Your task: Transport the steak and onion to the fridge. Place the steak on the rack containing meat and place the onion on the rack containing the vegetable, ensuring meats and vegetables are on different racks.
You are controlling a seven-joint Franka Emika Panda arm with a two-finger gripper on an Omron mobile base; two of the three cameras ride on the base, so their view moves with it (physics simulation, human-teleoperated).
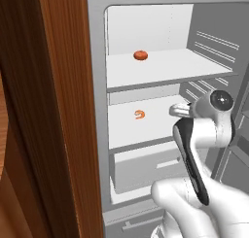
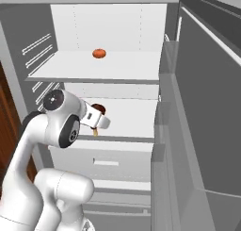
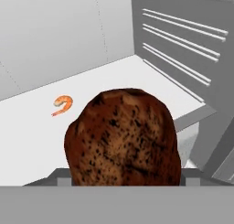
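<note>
Gripping steak (image 3: 121, 138) (lower rack (image 3: 27, 141)); pincer (image 2: 98, 118)

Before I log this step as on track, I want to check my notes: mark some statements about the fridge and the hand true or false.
1. The hand holds the steak. True.
2. The steak already lies on the lower shelf. False: it is in the hand, at that shelf's front edge.
3. An orange shrimp-like piece lies on the lower shelf. True.
4. The orange-red vegetable shares a shelf with the shrimp-like piece. False: it sits on the upper shelf.
5. The fridge is closed. False: its door stands open.
</note>
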